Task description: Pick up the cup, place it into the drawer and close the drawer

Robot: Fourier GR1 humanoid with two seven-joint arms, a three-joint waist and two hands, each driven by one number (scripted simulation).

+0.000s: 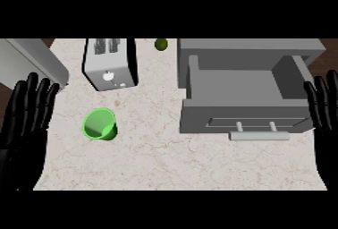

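Note:
A green cup (pixel 99 125) stands upright on the marble counter, left of centre, its mouth facing up. The grey drawer (pixel 198 96) stands pulled open at the right, its inside bare, with a bar handle (pixel 259 135) on its front. My left hand (pixel 25 116) rests open at the left edge, fingers up, a short way left of the cup. At the right edge my right hand (pixel 323 112) rests open too, fingers up, just right of the drawer's front. Neither hand touches anything.
A silver toaster (pixel 109 65) stands behind the cup. A small green fruit (pixel 161 44) lies at the back near the cabinet (pixel 251 47) that holds the drawer. A grey appliance (pixel 33 60) fills the back left corner.

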